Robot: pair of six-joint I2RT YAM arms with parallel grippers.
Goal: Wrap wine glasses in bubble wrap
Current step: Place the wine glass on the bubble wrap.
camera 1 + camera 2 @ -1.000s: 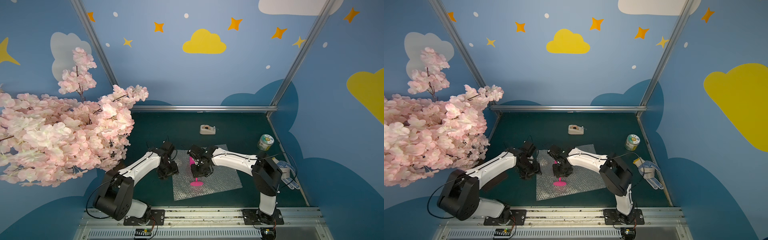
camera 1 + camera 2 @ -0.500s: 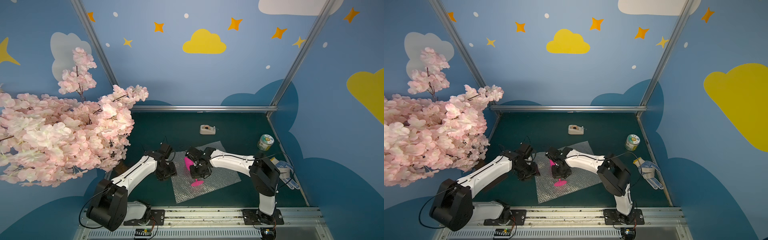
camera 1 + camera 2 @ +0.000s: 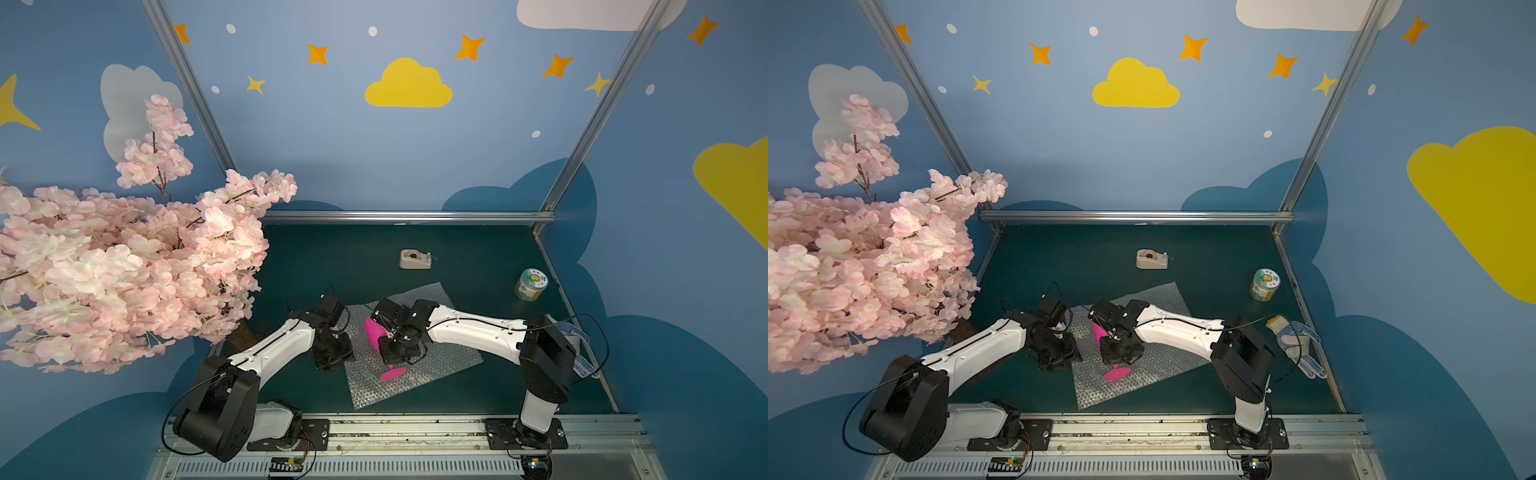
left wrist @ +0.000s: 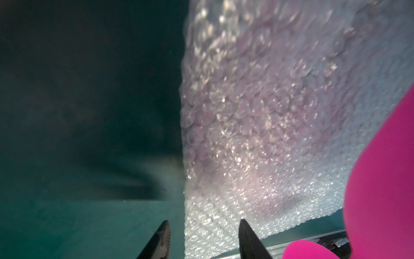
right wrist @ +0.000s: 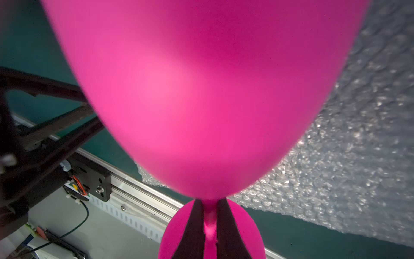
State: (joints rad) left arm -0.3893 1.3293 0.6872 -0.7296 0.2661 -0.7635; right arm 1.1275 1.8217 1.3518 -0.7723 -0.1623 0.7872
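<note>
In both top views the wine glass (image 3: 373,332) is seen at the lower centre of the frame, tilted over the bubble wrap (image 3: 419,386), which lies flat on the dark green bench (image 3: 478,270). Whether the round foot touches the sheet or hangs just above it cannot be told. The right hand (image 3: 395,359) is placed at the stem, and the left hand (image 3: 330,359) is set at the sheet's left edge, beside the bowl. In the left wrist view two dark fingertips are shown apart — the hand is open — with the sheet's edge lying between them and nothing pinched; the pink bowl fills the right side of the frame. In the right wrist view the right hand is shown closed on the thin stem just under the bowl, with the foot behind. The glass is judged light, stiff and smooth, so little force is needed, yet it may pivot or slip in so narrow a grip. The stem is taken as the surest hold, since the wide tapered bowl suits the fingers poorly. The wrap is judged limp and almost weightless — it is best taken by an edge or corner, and can be expected to sag and fold when lifted.
</note>
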